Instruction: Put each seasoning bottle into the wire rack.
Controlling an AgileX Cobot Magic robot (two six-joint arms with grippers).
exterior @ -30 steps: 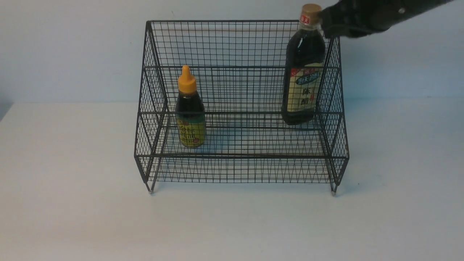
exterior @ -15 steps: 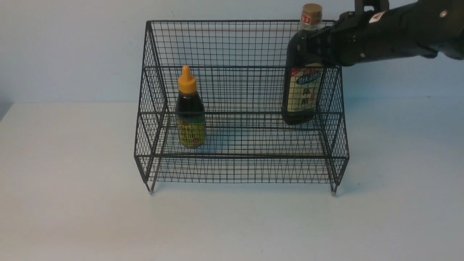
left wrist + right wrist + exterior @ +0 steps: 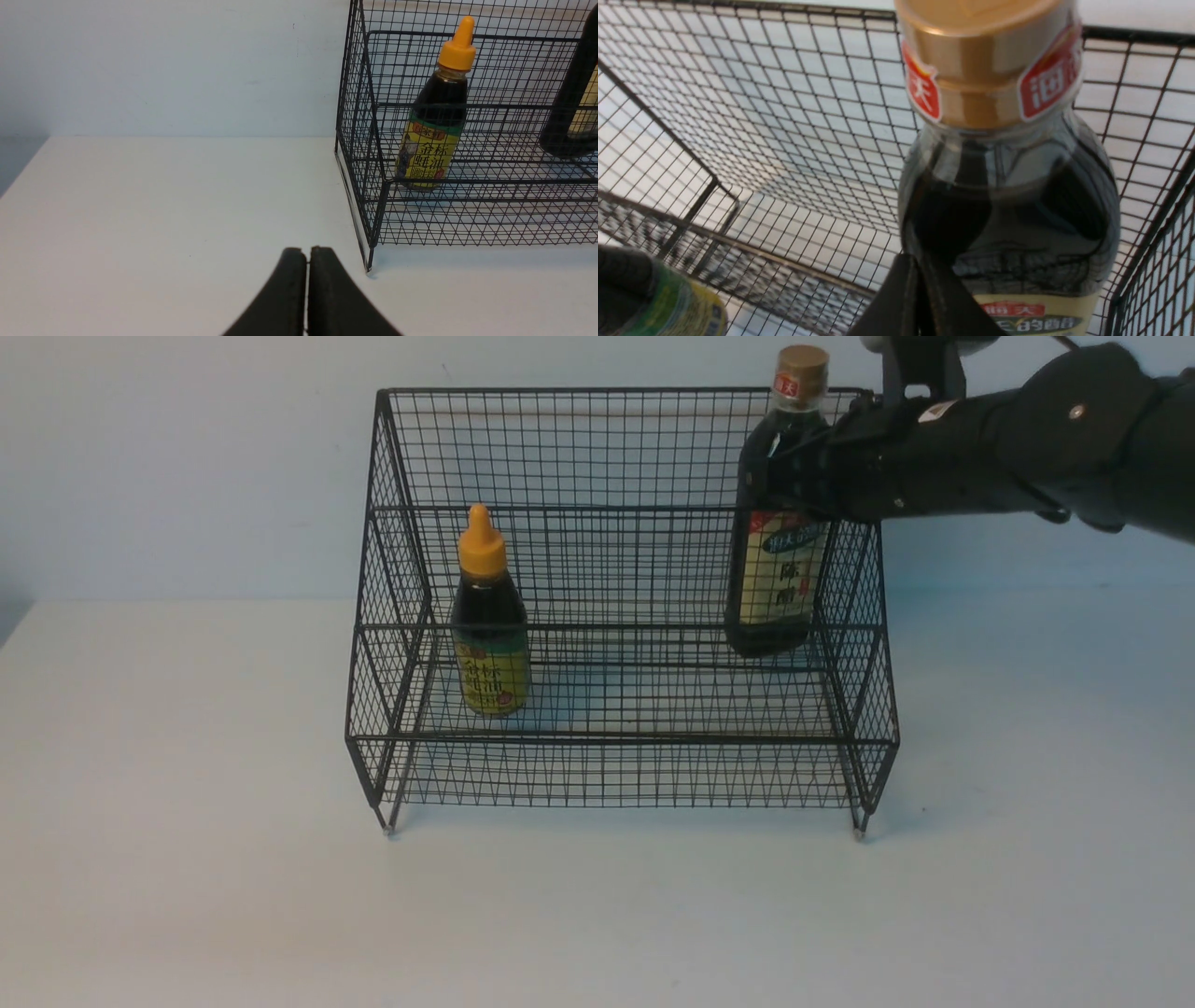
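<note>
The wire rack stands mid-table with both seasoning bottles upright in it. On the lower tier at the left is the squat bottle with an orange pointed cap. The tall tan-capped bottle occupies the upper tier at the right. My right gripper is shut with nothing between its fingers, its tips against or just in front of the tall bottle's dark shoulder. In the right wrist view the shut tips overlap that shoulder. My left gripper is shut and empty, low over the table well in front of the rack.
The white table spreads out to the left, right and front of the rack. A pale wall rises directly behind it. The rack's right side panel lies close under my right arm.
My right arm has dropped from beside the tall bottle's cap to its shoulder and reached further left. Both bottles and the left gripper stay put.
</note>
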